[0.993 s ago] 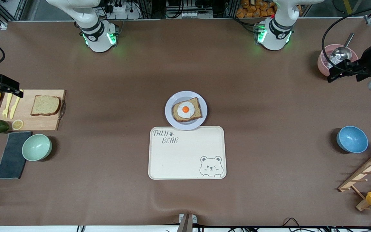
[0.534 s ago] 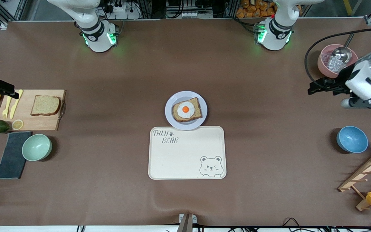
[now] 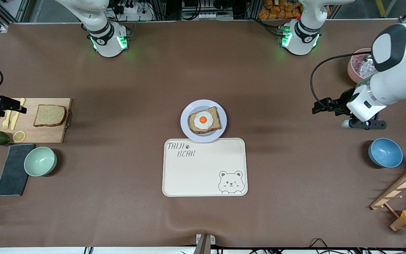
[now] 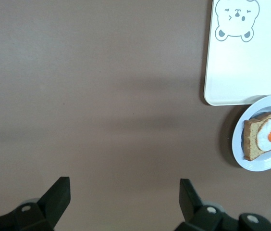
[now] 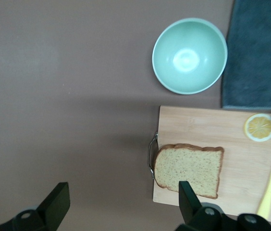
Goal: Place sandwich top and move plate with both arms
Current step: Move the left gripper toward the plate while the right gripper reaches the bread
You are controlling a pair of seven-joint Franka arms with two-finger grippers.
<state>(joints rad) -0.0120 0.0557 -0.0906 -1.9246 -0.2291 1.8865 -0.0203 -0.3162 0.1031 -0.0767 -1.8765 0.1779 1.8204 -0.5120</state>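
Plate (image 3: 186, 131) touches the tray's (image 3: 204, 167) farther edge mid-worktop. Sandwich top (image 3: 49, 115) lies on the cutting board (image 3: 48, 134); right gripper (image 3: 14, 104), jaws spread, should straddle its crusts (squarely). Left gripper (image 3: 318, 106) hovers over bare worktop, jaws spread.

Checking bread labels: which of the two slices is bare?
The sandwich top on the wooden cutting board; the slice on the plate carries a fried egg.

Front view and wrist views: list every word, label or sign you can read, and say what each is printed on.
"TAIJI BEAR", with a paw print after the first word: on the cream rectangular bear-printed tray, in the corner nearest the small round pale lavender-white plate.
Small dark marks on the white arm bases: too small to read.
Nothing else carries readable text.
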